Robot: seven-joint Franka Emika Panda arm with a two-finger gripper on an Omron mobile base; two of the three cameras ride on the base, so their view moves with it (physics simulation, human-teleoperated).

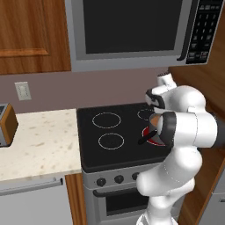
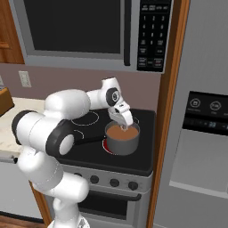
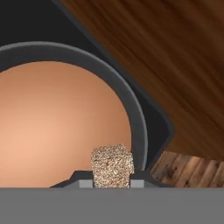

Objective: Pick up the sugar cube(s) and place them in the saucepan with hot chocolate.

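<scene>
A brownish-tan speckled sugar cube (image 3: 112, 165) sits pinched between my two fingertips (image 3: 83, 180), so my gripper (image 3: 112, 181) is shut on it. Right under it lies the grey saucepan (image 3: 133, 113), filled with brown hot chocolate (image 3: 57, 127); the cube hangs just inside the pan's rim. In the right base view my gripper (image 2: 126, 126) points down over the saucepan (image 2: 121, 144), which stands on the front right burner. In the left base view my arm covers most of the pan; its black handle (image 1: 144, 139) sticks out to the left.
The black stovetop (image 1: 110, 140) has burner rings to the pan's left and knobs (image 2: 113, 182) along its front. A microwave (image 2: 89, 31) hangs above. A wooden panel (image 2: 171, 89) and a grey fridge (image 2: 205, 133) stand right of the stove. A toaster (image 1: 6, 124) is on the beige counter (image 1: 39, 145).
</scene>
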